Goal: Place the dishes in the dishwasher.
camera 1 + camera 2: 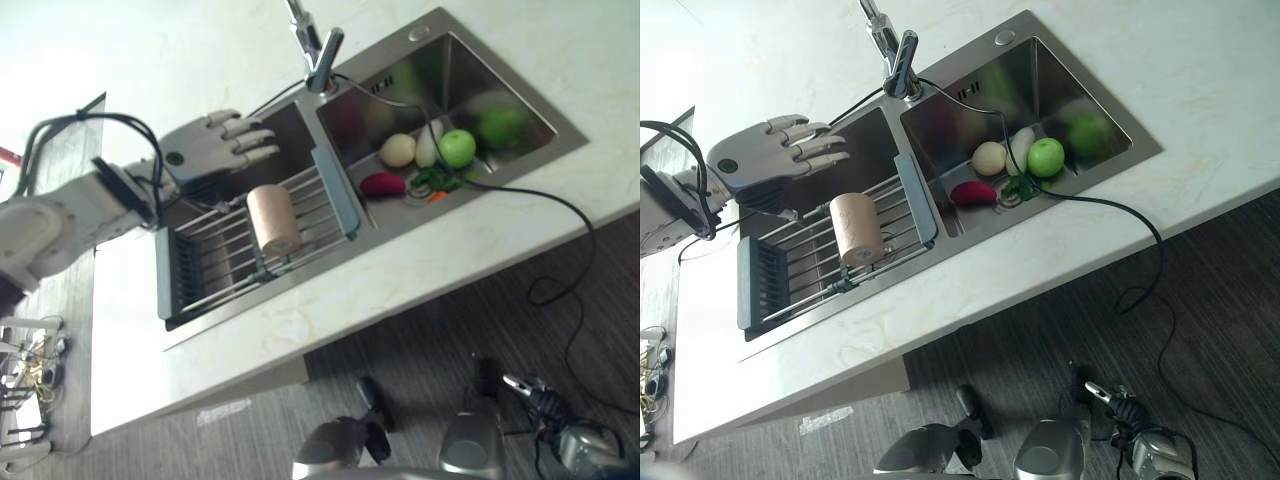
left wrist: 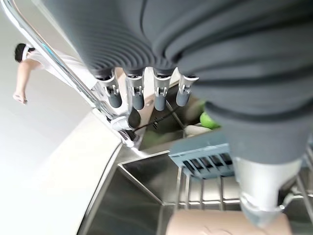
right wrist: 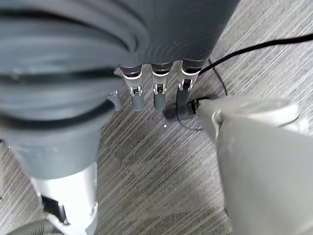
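Fingers (image 1: 250,140) straight over rack (image 1: 300,215); cup (image 1: 273,220) lying there.

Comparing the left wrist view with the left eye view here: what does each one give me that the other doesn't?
The left wrist view adds a person standing beyond the counter. The left eye view adds the red vegetable in the right basin and the dark floor. Both share the open left hand above the sink rack, the tan cup lying on that rack, and the faucet.

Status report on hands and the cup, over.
Left hand open above sink rack. Beige cylindrical cup lies on rack, ungrasped. Right hand open, low.
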You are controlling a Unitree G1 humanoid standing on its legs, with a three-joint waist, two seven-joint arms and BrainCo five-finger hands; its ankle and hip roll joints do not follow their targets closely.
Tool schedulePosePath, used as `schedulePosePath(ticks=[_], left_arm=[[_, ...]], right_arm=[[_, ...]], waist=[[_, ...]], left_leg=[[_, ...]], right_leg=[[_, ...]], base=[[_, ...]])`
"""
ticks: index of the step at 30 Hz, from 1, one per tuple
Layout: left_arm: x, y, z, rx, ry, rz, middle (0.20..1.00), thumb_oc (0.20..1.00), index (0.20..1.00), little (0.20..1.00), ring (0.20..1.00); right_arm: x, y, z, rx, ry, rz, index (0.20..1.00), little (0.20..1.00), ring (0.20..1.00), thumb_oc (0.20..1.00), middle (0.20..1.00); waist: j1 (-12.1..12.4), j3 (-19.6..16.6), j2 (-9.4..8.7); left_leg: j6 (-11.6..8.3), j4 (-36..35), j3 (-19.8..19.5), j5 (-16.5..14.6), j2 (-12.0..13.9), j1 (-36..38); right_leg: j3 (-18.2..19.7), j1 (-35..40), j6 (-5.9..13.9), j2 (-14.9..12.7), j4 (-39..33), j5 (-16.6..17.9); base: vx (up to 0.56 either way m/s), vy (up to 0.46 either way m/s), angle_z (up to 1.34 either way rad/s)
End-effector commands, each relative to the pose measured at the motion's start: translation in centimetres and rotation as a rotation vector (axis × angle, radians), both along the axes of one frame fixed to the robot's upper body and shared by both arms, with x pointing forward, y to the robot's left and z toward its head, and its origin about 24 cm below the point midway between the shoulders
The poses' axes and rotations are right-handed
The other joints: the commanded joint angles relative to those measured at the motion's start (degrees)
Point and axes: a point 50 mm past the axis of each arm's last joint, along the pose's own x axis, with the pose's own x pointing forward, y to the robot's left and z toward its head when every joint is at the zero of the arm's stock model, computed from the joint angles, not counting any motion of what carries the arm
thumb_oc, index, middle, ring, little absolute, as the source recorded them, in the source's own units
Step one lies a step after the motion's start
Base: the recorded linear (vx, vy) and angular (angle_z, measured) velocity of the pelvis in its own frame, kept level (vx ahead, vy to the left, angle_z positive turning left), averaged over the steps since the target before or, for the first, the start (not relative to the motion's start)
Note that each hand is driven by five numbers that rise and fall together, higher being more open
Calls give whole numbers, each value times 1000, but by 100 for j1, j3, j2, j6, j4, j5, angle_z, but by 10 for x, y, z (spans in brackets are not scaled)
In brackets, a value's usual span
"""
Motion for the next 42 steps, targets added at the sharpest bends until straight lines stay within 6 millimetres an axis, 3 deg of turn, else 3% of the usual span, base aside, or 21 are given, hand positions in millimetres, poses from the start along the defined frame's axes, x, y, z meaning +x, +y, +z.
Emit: schedulePosePath(ticks=[1,15,27,31,42], left_arm=[[-2,22,27,4,-93,84,1000,1000,1000,1000,1000],[8,25,15,51,-52,114,1000,1000,1000,1000,1000],[15,37,5,176,7,157,1000,1000,1000,1000,1000],[17,40,1,224,12,152,1000,1000,1000,1000,1000],[20,46,-5,223,-17,139,1000,1000,1000,1000,1000]], right_arm=[[-21,-5,-4,-13,34,-16,1000,1000,1000,1000,1000],[-5,-5,1,-12,-21,-5,1000,1000,1000,1000,1000],[23,-1,13,-12,-97,28,1000,1000,1000,1000,1000],[38,-6,25,-59,-190,-11,1000,1000,1000,1000,1000],[45,-8,30,-38,-225,-35,1000,1000,1000,1000,1000]], waist=[[47,-135,-222],[26,101,-309],[44,399,-440],[53,506,-467],[106,610,-577]], left_leg=[[-159,170,-299,-329,31,-146],[-200,244,-274,-277,134,-423],[-281,366,-316,-174,312,-778],[-299,386,-340,-142,356,-922],[-324,424,-378,-98,444,-1103]], right_leg=[[-529,-199,434,-420,557,-225],[-424,-501,434,-360,622,-193],[-336,-926,434,-322,743,-99],[-305,-1092,434,-313,768,-57],[-315,-1264,434,-310,804,2]], base=[[-3,40,0],[-26,2,-3],[-42,2,-1],[-63,16,-1],[-36,-10,0]])
